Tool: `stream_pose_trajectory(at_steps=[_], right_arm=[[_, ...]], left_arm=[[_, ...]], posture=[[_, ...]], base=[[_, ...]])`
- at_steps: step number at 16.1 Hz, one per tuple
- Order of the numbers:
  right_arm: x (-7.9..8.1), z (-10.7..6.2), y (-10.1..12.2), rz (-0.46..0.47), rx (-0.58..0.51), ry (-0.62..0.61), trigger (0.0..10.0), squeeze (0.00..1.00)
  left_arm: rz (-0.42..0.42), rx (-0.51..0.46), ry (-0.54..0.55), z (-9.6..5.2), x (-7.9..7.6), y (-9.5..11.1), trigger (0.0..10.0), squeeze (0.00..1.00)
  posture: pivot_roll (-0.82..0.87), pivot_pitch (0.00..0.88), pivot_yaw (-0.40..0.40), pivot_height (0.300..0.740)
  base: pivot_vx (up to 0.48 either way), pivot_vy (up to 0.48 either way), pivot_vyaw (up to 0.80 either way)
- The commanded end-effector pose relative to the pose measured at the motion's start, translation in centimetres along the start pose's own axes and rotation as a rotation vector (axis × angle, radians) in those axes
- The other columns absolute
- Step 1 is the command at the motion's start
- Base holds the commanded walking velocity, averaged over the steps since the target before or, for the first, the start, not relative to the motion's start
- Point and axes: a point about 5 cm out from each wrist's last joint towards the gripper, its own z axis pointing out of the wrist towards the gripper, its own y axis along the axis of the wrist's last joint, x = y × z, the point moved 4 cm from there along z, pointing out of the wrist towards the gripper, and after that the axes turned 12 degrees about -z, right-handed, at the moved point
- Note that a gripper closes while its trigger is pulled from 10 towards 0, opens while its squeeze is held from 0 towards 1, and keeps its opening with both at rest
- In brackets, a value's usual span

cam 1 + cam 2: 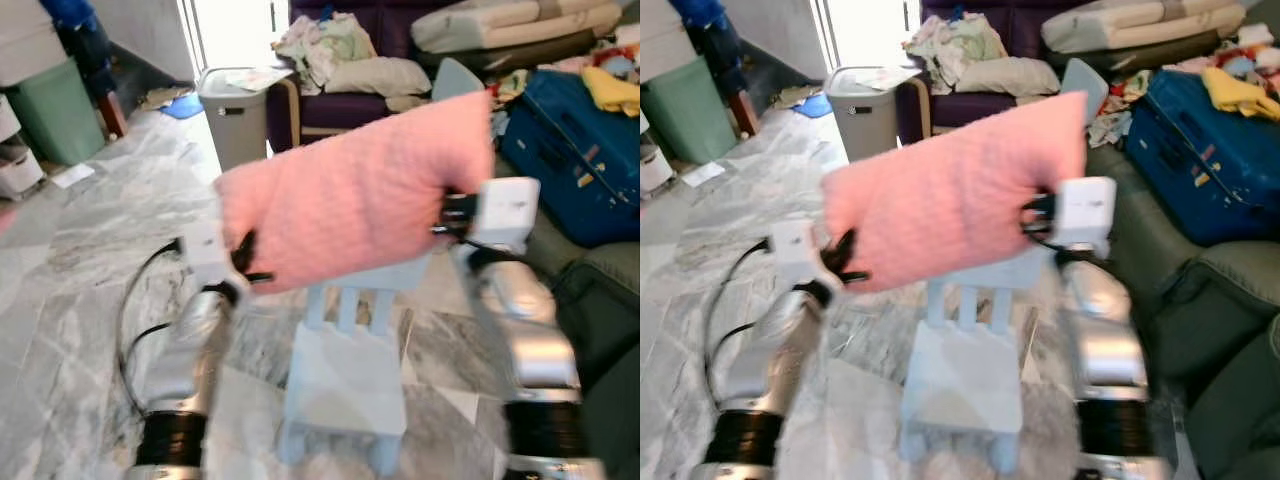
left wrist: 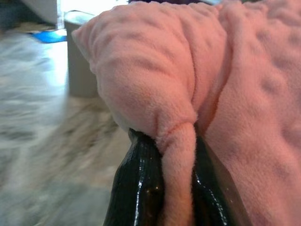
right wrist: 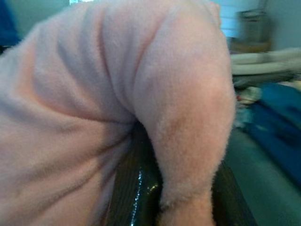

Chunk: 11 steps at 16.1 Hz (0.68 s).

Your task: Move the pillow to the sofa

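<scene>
Pillow (image 1: 355, 205): held in the air above a pale blue chair (image 1: 345, 375), tilted.
Left tool (image 1: 243, 262): clamped on a pinched fold at the pillow's lower corner.
Right tool (image 1: 447, 222): closed on the opposite edge.
Sofa (image 1: 1160, 260): to the right, grey.
Risk: thin folds could slip; the chair could be struck.
Unclear: frames blurred; sofa seat cut off.
</scene>
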Motion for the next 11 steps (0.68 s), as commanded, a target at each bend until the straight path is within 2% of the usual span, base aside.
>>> stream_pose_trajectory(at_steps=[1,3,8,11], right_arm=[[-1.1,0.1,0.8,-0.012,-0.026,-0.03,10.0,0.0],[-1.1,-0.1,0.5,-0.014,-0.017,-0.032,10.0,0.0],[-1.0,-0.2,0.2,-0.016,0.002,-0.031,10.0,0.0],[-1.2,-0.2,0.0,-0.022,0.008,-0.031,10.0,0.0]], left_arm=[[-0.003,-0.009,-0.019,0.2,-0.8,0.4,10.0,0.0],[0.016,0.028,-0.009,0.1,-0.4,-0.3,10.0,0.0],[0.014,0.047,-0.045,0.1,-1.1,-0.8,10.0,0.0],[0.018,0.049,-0.068,0.1,-1.3,-0.9,10.0,0.0]], posture=[[-0.04,0.0,0.028,0.74],[-0.04,0.0,0.029,0.74],[-0.04,0.0,0.026,0.74],[-0.05,0.0,0.021,0.74]], base=[[0.0,0.472,0.0],[0.0,0.471,0.0],[0.0,0.0,0.0],[0.0,0.0,-0.56]])
